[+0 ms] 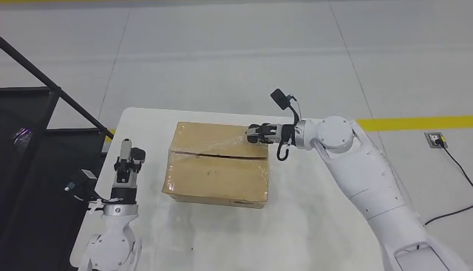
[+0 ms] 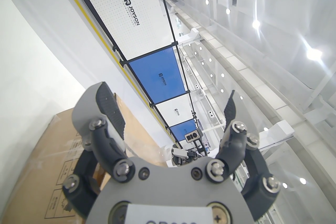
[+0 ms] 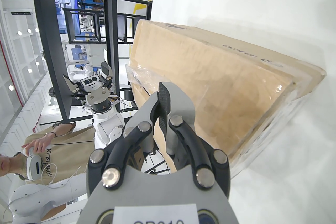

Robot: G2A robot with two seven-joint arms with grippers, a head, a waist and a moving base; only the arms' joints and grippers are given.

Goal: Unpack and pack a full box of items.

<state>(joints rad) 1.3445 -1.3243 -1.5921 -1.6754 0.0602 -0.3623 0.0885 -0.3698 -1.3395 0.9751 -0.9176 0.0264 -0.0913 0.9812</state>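
1. One cardboard box (image 1: 216,164) sits in the middle of the white table (image 1: 310,227). Its flaps are closed, so nothing inside can be counted.
2. The box's long axis runs left to right. The single seam (image 1: 214,153) along its top runs the same way, with the clear tape (image 3: 134,75) peeled up off most of it.
3. The right gripper (image 1: 251,133) is at the right end of that seam, on the far right part of the lid. It points leftward along the seam.
4. In its own wrist view the right gripper (image 3: 160,101) is clenched, pads pressed together. A strip of tape is pinched between them.
5. The box (image 3: 210,83) lies right against that claw, and a crinkled loose edge of tape shows just beyond the fingertips.
6. The left gripper (image 1: 126,151) stands just left of the box, apart from it and aimed upward.
7. The left gripper (image 2: 168,93) is released, its fingers spread wide and holding nothing. The box (image 2: 39,156) sits low beside it.
8. The count is one box, one seam and two grippers.
9. The right arm is clearly nearer the seam, so it looks best placed to open the box. Any pull would likely run leftward along the long axis.
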